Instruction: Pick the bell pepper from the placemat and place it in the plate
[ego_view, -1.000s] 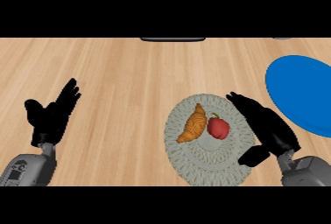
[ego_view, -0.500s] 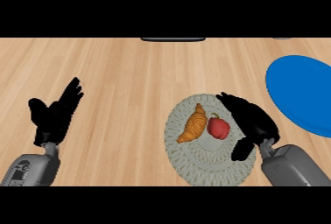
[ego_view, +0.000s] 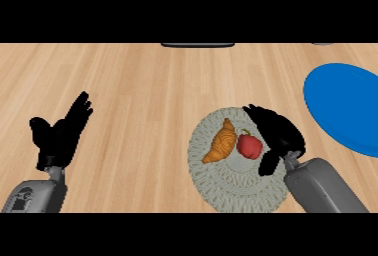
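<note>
My right robot hand lies over the right part of the grey woven placemat, fingers stretched toward the far edge of the bench and slightly bent, thumb hanging down toward the near edge; it holds nothing. The red bell pepper sits on the placemat just beside my fingers, on their left, so close that I cannot tell whether they touch it. Next to the pepper, farther left, a croissant lies on the same placemat. The blue plate rests near the bench's right edge, past my right hand and apart from the placemat. My left robot hand rests spread and upright over the left side of the bench, well apart from everything else.
</note>
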